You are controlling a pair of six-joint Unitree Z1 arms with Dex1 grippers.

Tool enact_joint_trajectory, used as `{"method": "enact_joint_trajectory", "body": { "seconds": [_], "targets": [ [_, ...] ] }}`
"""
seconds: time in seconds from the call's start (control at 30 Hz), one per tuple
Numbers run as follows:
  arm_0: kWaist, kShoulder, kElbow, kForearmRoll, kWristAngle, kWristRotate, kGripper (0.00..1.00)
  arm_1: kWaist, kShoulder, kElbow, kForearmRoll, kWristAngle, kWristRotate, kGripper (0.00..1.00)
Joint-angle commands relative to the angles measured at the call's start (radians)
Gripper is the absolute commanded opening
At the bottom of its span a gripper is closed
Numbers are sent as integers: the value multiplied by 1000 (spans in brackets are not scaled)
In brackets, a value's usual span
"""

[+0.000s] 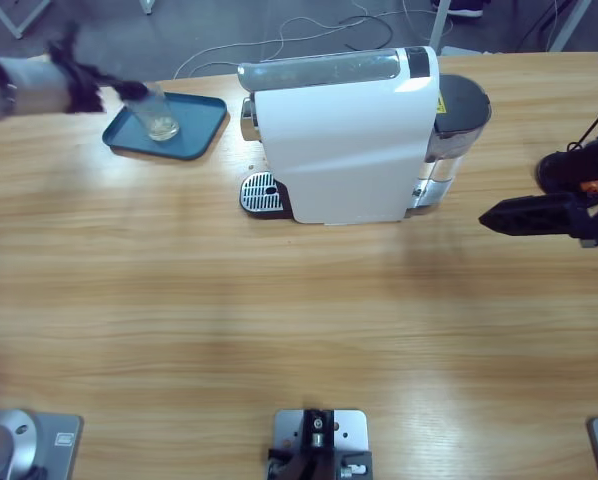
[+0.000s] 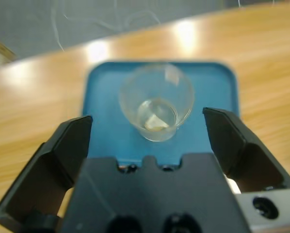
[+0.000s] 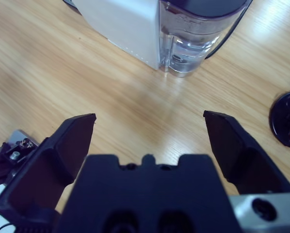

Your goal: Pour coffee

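A clear glass [image 1: 161, 117] stands upright on a blue tray [image 1: 201, 127] at the far left of the worktop [image 1: 279, 320], left of the white machine [image 1: 344, 135]; no coffee shows in the glass, only a small pale patch at the bottom; the left gripper [image 2: 147, 128] hangs just above the tray, released, its jaws spread wide on either side of the glass without touching it; the right gripper [image 3: 150, 127] is well apart at the right edge, also released, jaws wide over bare wood, near the machine's clear water tank [image 3: 196, 41]; a dark round object [image 3: 286, 119] lies at the right in the right wrist view.
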Motion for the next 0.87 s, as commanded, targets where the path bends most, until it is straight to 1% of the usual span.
{"method": "enact_joint_trajectory", "body": {
  "seconds": [0.03,0.1,0.17,0.2,0.27,0.3,0.33,0.37,0.43,0.5,0.63,0.87],
  "targets": [
    [-227,-362,115,242,103,-69,982,12,-104,26,52,-56,-8,1000],
    [-326,-450,163,299,110,-126,982,12,-132,21,57,-56,-5,1000],
    [-446,-518,202,360,89,-164,982,12,-157,22,70,-55,0,1000],
    [-489,-536,215,385,51,-172,982,12,-165,22,82,-55,3,1000],
    [-568,-541,214,458,-98,-169,982,12,-179,21,110,-55,10,1000],
    [-616,-553,209,500,-143,-160,982,12,-185,22,125,-55,10,1000],
    [-657,-568,205,542,-161,-153,982,12,-189,22,141,-55,10,1000],
    [-676,-583,202,578,-181,-153,982,12,-196,24,160,-55,10,1000],
    [-682,-630,215,612,-167,-154,982,12,-217,32,177,-55,10,1000],
    [-658,-654,219,616,-153,-154,982,12,-235,36,178,-55,11,1000],
    [-618,-657,218,616,-137,-151,982,12,-244,37,181,-54,16,1000],
    [-597,-660,224,616,-108,-150,982,12,-250,39,184,-53,16,1000]
  ]
}}
